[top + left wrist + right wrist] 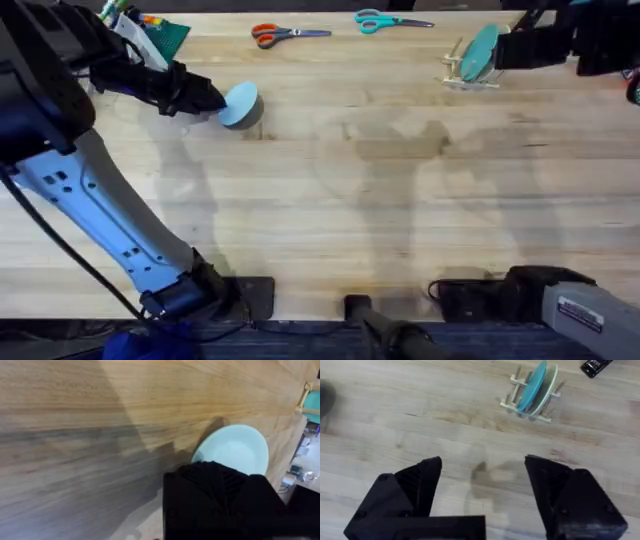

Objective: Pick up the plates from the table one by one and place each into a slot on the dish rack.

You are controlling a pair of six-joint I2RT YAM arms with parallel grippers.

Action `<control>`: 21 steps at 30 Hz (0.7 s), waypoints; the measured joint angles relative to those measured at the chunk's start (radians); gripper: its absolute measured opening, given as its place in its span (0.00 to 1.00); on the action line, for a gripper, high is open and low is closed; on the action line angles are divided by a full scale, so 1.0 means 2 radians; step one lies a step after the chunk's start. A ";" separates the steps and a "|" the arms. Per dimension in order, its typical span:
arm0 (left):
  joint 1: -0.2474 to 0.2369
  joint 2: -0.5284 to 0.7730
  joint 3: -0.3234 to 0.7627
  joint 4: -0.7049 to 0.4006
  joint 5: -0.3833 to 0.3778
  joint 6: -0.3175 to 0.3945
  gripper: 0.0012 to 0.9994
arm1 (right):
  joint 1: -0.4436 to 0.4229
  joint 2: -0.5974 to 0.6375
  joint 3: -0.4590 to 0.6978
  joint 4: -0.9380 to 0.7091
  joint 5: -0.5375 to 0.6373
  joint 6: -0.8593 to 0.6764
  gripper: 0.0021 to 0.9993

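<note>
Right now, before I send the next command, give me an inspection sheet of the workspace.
Surface: pale plank table, bare across the middle.
Job's things: light blue plate at the far left, tilted on the table at the left gripper; dish rack at the far right already holds a teal plate and a pale plate upright.
Clutter: orange-handled scissors and teal-handled scissors at the far edge; a green item at the far left.
Grippers: left gripper shut on the plate's edge; right gripper open above bare table.
Cables: a black cable along the left arm.
Surroundings: floor with clutter beyond the table edge.
</note>
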 joint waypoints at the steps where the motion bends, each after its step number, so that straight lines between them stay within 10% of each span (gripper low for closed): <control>1: 0.000 0.001 0.000 0.000 0.001 0.000 0.04 | 0.000 0.000 0.000 0.000 0.000 0.000 0.99; 21: 0.000 0.002 0.000 0.000 0.006 -0.001 0.04 | 0.027 0.047 0.000 0.005 -0.112 0.106 1.00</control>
